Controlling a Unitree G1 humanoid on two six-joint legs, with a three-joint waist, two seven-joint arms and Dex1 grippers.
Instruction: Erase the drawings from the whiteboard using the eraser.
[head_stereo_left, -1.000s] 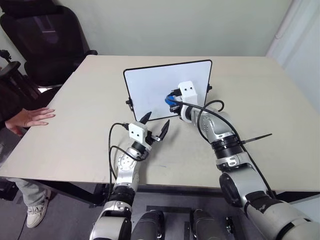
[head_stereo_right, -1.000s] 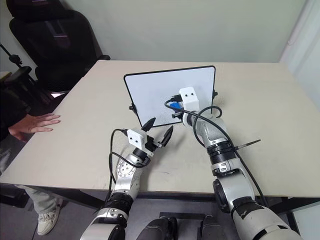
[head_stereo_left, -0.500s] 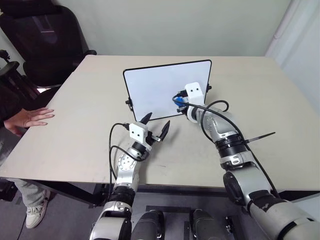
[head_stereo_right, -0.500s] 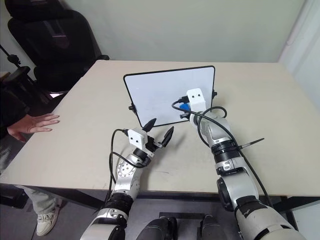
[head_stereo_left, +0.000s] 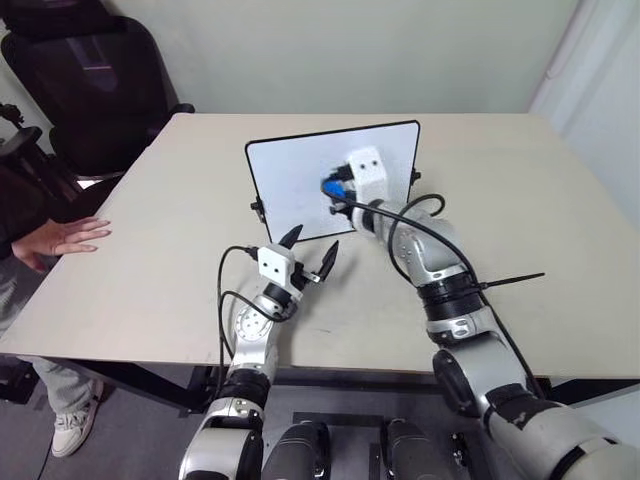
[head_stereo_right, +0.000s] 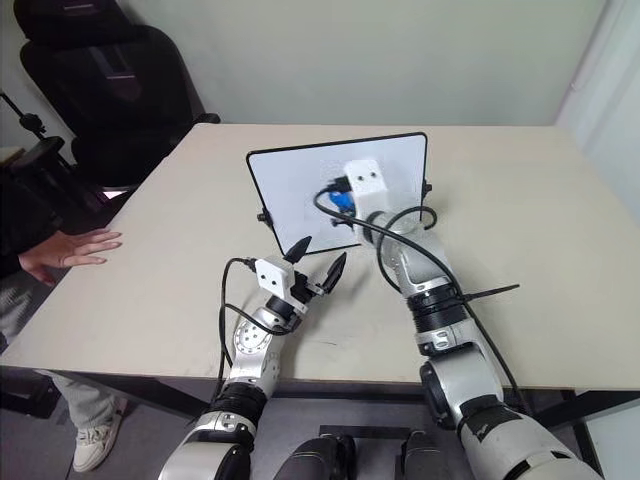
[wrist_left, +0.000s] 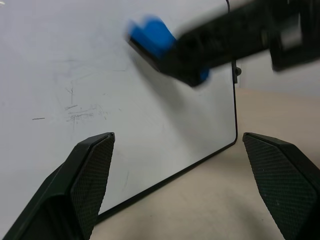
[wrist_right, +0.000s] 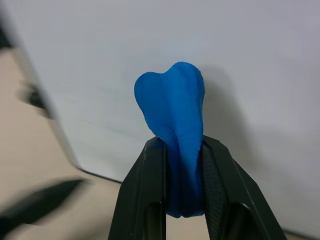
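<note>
The whiteboard (head_stereo_left: 290, 185) stands upright near the middle of the table, its white face towards me. My right gripper (head_stereo_left: 335, 188) is shut on the bright blue eraser (wrist_right: 175, 110), whose tip is at the board's face, near its middle (wrist_left: 150, 35). Of the drawings, faint thin grey traces (wrist_left: 80, 112) show on the board in the left wrist view. My left gripper (head_stereo_left: 312, 250) stands open just in front of the board's lower edge, with nothing between its fingers (wrist_left: 90, 170).
A person's hand (head_stereo_left: 62, 236) rests flat on the tan table (head_stereo_left: 520, 190) at its left edge. A black office chair (head_stereo_left: 90, 80) stands behind the table's far left corner. A pale curtain (head_stereo_left: 600, 70) hangs at the right.
My right gripper has carried the eraser up and to the left across the board, after a short swing to the right. The left gripper has stayed where it was.
</note>
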